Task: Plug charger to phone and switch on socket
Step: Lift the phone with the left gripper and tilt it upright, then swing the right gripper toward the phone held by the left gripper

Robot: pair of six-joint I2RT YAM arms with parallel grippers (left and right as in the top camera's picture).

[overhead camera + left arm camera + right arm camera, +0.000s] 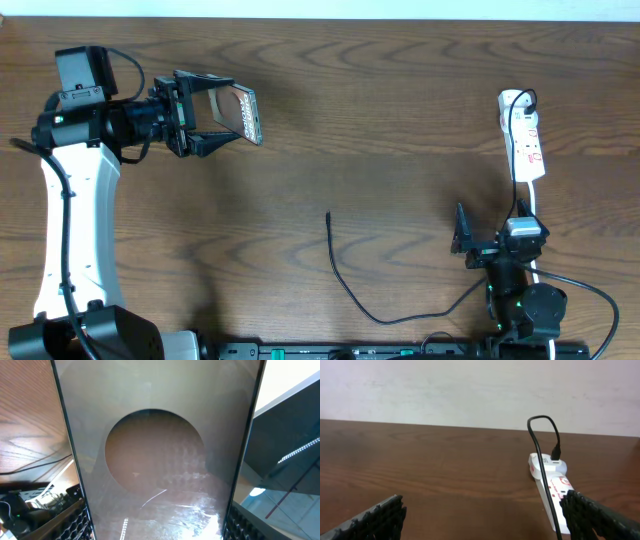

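My left gripper (215, 118) is shut on the phone (240, 113) and holds it off the table at the back left. In the left wrist view the phone (155, 450) fills the frame, its brown oval facing the camera, between both finger pads. The charger (345, 285) lies as a thin black cable on the table; its plug tip (328, 215) points away near the middle. The socket (524, 138) is a white strip at the right; it also shows in the right wrist view (551, 485). My right gripper (480, 243) is open and empty, low at the front right, just short of the socket.
A black cable (542, 450) runs from a plug at the socket's far end back along the strip. The right arm's base (525, 305) sits at the front edge. The left arm's white link (75, 220) spans the left side. A pale wall stands behind the table.
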